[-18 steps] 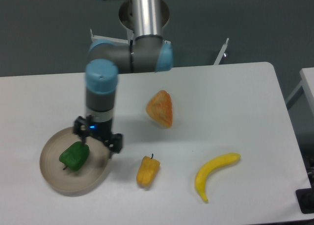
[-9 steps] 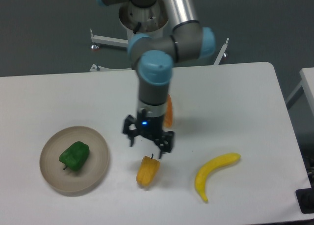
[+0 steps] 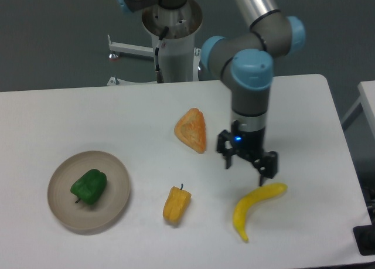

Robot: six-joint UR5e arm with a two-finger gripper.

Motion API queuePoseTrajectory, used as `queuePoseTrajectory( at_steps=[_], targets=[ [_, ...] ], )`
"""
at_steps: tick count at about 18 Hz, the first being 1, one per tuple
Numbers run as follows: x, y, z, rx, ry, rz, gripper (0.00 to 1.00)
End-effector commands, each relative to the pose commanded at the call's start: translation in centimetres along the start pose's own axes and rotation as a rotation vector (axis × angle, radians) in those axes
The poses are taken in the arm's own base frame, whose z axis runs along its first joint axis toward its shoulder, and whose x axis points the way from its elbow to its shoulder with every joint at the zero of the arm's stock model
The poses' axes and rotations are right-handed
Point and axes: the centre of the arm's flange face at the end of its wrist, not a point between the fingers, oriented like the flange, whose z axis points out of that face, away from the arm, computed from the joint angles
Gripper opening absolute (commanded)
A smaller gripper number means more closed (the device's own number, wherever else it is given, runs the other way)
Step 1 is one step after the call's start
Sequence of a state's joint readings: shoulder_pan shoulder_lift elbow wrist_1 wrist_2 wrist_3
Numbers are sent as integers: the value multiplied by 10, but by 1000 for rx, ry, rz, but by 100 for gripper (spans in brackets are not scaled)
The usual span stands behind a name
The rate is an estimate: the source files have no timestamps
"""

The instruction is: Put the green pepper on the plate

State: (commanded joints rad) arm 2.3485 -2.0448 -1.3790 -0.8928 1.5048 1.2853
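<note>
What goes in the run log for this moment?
pepper: on plate | gripper: open, empty, above banana | task: placement looks done

The glossy green pepper (image 3: 89,186) lies on its side inside the plate (image 3: 115,207), slightly left of centre, stem toward the lower left. The round beige plate sits at the frame's lower left.

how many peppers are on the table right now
2. The green pepper lies on the plate at the left. The yellow pepper lies on the bare table, between the plate and the banana. None looks hidden.
</note>
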Motion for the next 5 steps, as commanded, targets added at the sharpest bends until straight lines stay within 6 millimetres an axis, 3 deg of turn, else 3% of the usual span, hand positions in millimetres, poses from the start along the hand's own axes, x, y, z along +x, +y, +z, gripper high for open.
queuePoseTrajectory(
  at_steps=[5],
  targets=[
    [-4, 4, -1, 0, -7, 18, 100]
  ],
)
